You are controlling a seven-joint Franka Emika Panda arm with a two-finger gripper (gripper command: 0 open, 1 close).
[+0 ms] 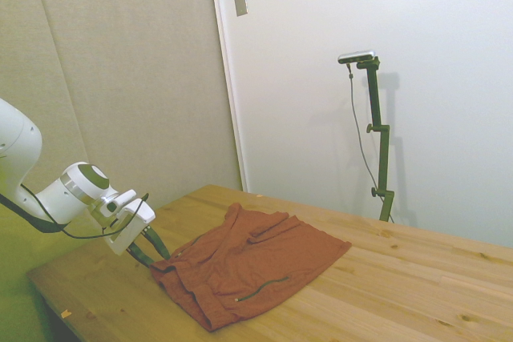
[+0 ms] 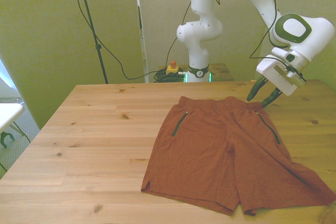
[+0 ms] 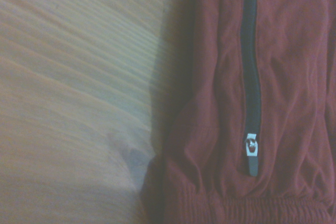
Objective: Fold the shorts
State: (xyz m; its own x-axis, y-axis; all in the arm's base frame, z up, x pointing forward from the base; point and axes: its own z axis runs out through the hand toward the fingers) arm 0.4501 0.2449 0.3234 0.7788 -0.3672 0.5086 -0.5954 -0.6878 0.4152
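The rust-red shorts (image 2: 226, 150) lie flat on the wooden table (image 2: 94, 140), waistband toward the far edge and legs toward the near edge. Thin dark zipper slits run down both hips. My gripper (image 2: 261, 96) hovers open just above the waistband corner on the front view's right, dark fingers (image 2: 252, 91) pointing down. From the side, the gripper (image 1: 151, 250) stands at the shorts (image 1: 248, 266) edge nearest the arm. Up close, the wrist view holds the shorts (image 3: 294, 77), a zipper pull (image 3: 252, 148) and the gathered waistband beside bare wood.
A red and yellow button box (image 2: 171, 68) sits by the robot base, with cables around it. Bare tabletop spreads across the front view's left. A white object's edge (image 2: 8, 114) shows at the far left of that view.
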